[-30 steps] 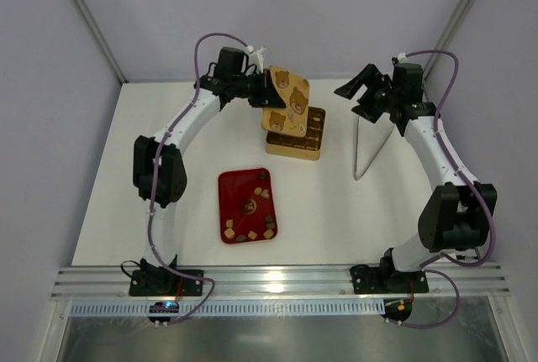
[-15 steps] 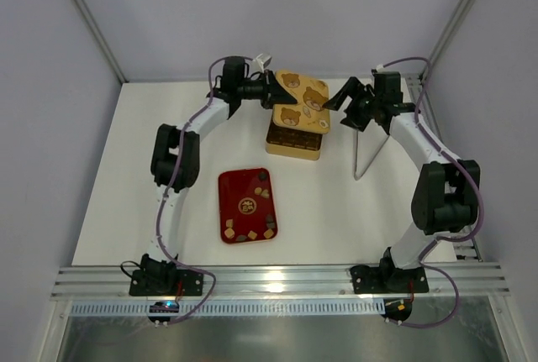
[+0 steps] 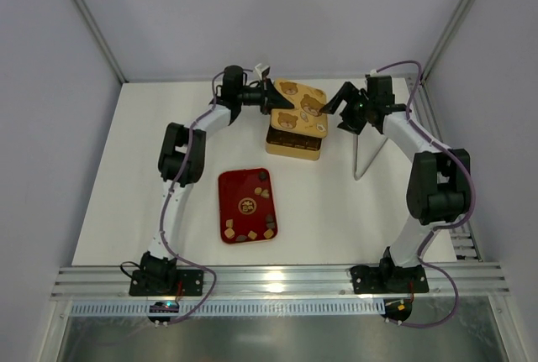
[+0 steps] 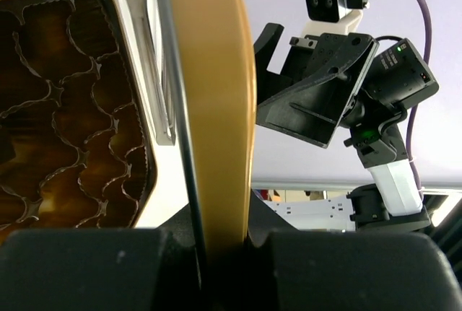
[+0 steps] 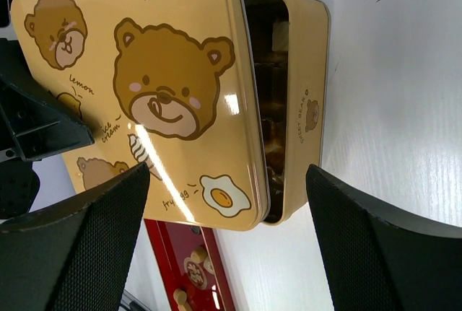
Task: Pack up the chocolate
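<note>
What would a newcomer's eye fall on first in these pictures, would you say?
The gold lid with its cartoon bears stands out first. The left hand grips it over the tin at the far middle, and the open right hand is just beside it. Next comes the red tray nearer the front, with chocolate scattered on it.

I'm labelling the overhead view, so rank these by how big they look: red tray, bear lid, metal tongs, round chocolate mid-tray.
1. Red tray
2. Bear lid, held up and tilted, so its true size is unsure
3. Metal tongs
4. Round chocolate
</note>
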